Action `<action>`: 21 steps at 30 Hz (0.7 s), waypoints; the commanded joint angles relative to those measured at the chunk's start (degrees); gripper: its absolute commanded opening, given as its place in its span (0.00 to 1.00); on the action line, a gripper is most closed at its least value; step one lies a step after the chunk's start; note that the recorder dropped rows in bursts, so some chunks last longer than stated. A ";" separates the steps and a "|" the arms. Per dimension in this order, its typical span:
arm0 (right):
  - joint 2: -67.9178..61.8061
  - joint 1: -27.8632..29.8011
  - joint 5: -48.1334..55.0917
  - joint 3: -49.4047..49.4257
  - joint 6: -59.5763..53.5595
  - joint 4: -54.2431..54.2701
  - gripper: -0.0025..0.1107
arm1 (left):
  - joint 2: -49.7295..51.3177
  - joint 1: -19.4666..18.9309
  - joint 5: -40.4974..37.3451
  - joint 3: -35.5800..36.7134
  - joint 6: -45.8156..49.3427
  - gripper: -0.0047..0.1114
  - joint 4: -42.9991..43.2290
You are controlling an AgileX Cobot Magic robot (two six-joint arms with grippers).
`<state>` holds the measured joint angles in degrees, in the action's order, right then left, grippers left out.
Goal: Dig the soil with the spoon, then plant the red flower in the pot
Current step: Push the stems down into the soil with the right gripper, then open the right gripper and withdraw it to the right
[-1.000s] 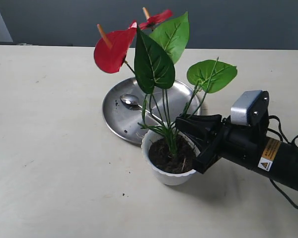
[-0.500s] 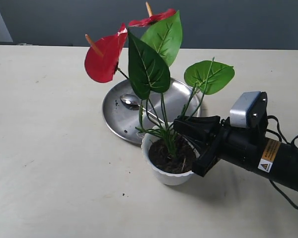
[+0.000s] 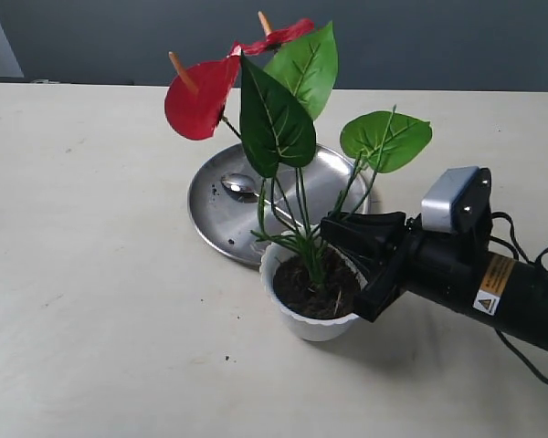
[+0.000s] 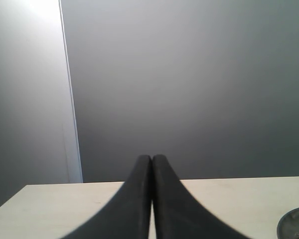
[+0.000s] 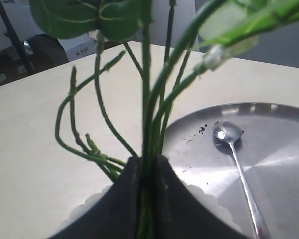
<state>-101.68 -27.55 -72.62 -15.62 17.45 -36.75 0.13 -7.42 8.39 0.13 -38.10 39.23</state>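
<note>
- While its stems go down into the soil [image 3: 312,290], the red flower [image 3: 199,95] stands almost straight up, long way from pot to petals, and leans a little to the left at the top.
- Its orange spike [image 3: 182,72] points up and to the left, and a second red petal [image 3: 276,36] sits higher, behind a big green leaf [image 3: 274,119].
- The pot [image 3: 309,318] is white with a wavy rim. It stands upright on the pale table [image 3: 91,274], just in front of the steel plate [image 3: 221,217] and touching or nearly touching its front edge.
- The right gripper [image 3: 333,239] comes in from the right side, low over the pot. Its black fingers [image 5: 120,199] are pinched tight on the bundle of green stems [image 5: 146,149], just above the soil.
- The spoon [image 3: 248,190] lies flat on the plate, bowl to the left and up, handle running toward the pot and going behind the stems. A few dark crumbs [image 5: 202,130] lie on the plate near the bowl.
- The left gripper [image 4: 151,164] is seen only by its own camera. Its two fingers are pressed together with nothing between them, up over the table and facing a gray wall [image 4: 199,89].
- The table has lots of open room to the left and in front of the pot. On the right, the black arm [image 3: 493,283] fills the space. Behind the pot, the plate and spoon are close, and the wide leaves spread over them.
</note>
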 commanded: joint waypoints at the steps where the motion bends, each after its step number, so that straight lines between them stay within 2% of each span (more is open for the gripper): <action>1: -0.70 0.10 5.52 0.66 0.64 -1.63 0.20 | -0.13 0.26 0.19 -0.13 -0.31 0.04 -0.41; 3: -0.70 0.10 6.27 0.66 0.69 -2.22 0.24 | -0.13 0.26 0.19 -0.13 -0.31 0.04 -0.41; 7: -0.70 0.10 5.88 1.46 1.35 -2.12 0.24 | -0.13 0.26 0.19 -0.13 -0.31 0.04 -0.41; 21: 11.70 0.10 2.66 15.62 -2.32 8.36 0.23 | -0.13 0.26 0.19 -0.13 -0.31 0.04 -0.41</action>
<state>-92.88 -27.55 -69.23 -1.90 15.84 -29.37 0.13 -7.42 8.39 0.13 -38.10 39.23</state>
